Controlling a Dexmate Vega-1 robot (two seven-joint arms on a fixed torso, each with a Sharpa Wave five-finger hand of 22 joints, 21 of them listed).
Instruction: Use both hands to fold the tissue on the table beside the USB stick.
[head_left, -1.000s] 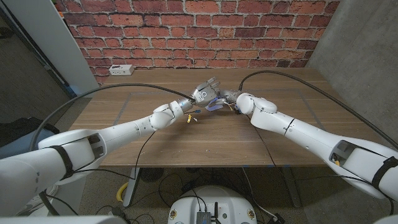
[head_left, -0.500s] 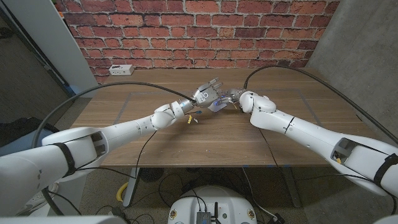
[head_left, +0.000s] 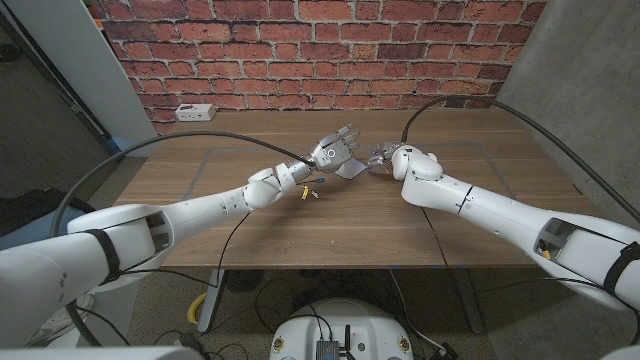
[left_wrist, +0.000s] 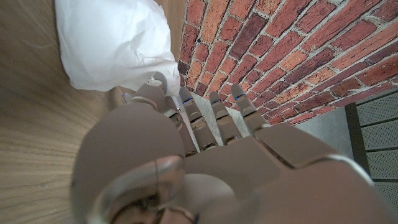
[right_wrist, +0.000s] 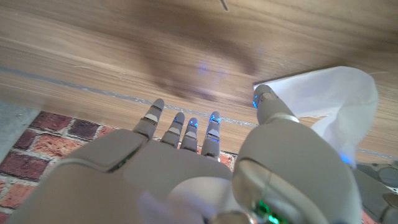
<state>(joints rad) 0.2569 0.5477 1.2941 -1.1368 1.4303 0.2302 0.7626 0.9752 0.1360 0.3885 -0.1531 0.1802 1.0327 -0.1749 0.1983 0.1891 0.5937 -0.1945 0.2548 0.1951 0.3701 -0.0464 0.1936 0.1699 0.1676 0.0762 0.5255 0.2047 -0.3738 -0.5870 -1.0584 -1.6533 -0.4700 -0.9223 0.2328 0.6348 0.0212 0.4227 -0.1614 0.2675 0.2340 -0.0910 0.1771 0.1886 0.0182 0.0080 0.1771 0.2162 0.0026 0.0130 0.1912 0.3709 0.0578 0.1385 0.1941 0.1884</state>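
Behind your worktop (head_left: 250, 225) runs a red brick wall (head_left: 300, 50), and at the far left edge, against that wall, lies a white power strip (head_left: 195, 112); whatever print it bears is too small to read. A grey concrete pillar (head_left: 570, 70) stands at the right, and black cables (head_left: 180, 150) arc from both arms across the wood, the left one passing over the near-left part of the surface. Faint pale tape lines cross the boards. Just near and left of your left hand (head_left: 333, 150) sits a small dark and yellow object (head_left: 310, 188) on the wood, likely the USB stick, though it is too small to make out for certain, and no label on it can be read. The tissue (head_left: 351, 168) hangs from your left hand at the far middle of the worktop, between your two hands, a little to the right of that small object. It is white, thin and rumpled; in the left wrist view it (left_wrist: 112, 43) bulges in soft creases above the wood, and in the right wrist view one part of it (right_wrist: 329, 99) stands up from the surface. Your left hand hovers with its fingers (left_wrist: 193, 115) straight and spread, pinching the tissue. Your right hand (head_left: 392, 157) has its fingers (right_wrist: 180, 130) extended too, with the thumb tip at the tissue's corner; it does not pinch the sheet.
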